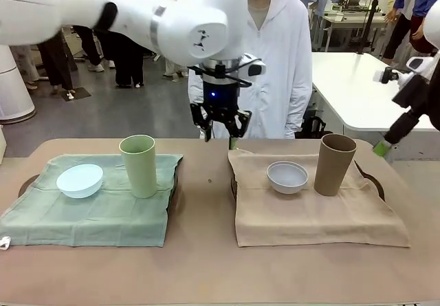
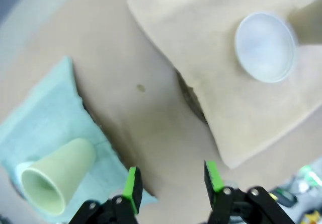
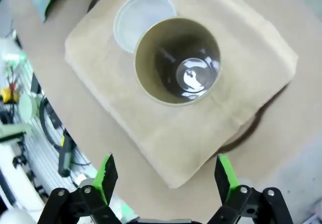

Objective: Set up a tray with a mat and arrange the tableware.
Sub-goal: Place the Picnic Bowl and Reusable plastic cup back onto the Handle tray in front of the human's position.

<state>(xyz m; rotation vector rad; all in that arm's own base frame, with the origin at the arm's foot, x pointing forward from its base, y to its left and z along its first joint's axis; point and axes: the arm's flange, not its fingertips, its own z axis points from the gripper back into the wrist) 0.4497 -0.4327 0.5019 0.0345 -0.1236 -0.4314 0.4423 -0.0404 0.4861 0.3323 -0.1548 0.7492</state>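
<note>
Surface [image 1: 206, 251]: two cloth-covered trays, left and right.
Green mat [image 1: 96, 206]: soft; near left edge.
Tan mat [image 1: 309, 210]: soft; right half.
Tan-brown cup [image 1: 335, 164]: rigid, likely light; grip the rim.
Pale green cup [image 1: 139, 166]: on green mat.
Bowls: pale blue bowl [image 1: 80, 180], white bowl [image 1: 287, 177]; breakable.
Left gripper [image 1: 221, 128]: jaws parted, empty, far edge.
Right gripper [image 3: 163, 176]: jaws wide, empty.

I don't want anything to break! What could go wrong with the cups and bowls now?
1. The tall pale green matte cup stands near the green cloth mat's edge, off to one side of the left gripper; a low sweep could tip it.
2. The tall tan-brown matte cup nearly touches the small white round bowl; grabbing one might nudge the other.
3. The beige cloth mat is wrinkled, so things could wobble.
</note>
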